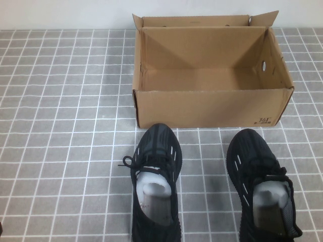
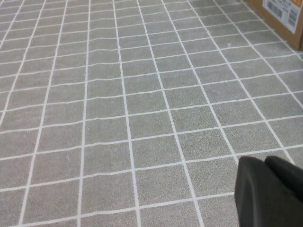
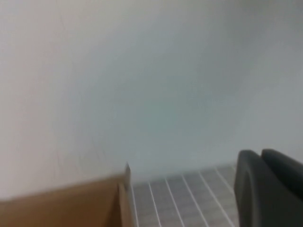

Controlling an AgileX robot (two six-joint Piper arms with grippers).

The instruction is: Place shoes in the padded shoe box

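Observation:
The open brown shoe box (image 1: 212,107) stands at the back middle of the table, empty inside, with "361" print on its front right corner. Two black knit sneakers with white dash marks and white paper stuffing stand in front of it, toes toward the box: the left shoe (image 1: 155,181) and the right shoe (image 1: 260,186). Neither arm shows in the high view. My left gripper (image 2: 265,163) hangs shut and empty over bare tiled cloth, with a box corner (image 2: 284,19) far off. My right gripper (image 3: 261,153) is shut and empty, facing the white wall beside a box flap (image 3: 66,203).
A grey cloth with a white grid (image 1: 60,126) covers the table. A white wall (image 1: 65,12) runs behind the box. Open cloth lies left of the shoes and between them.

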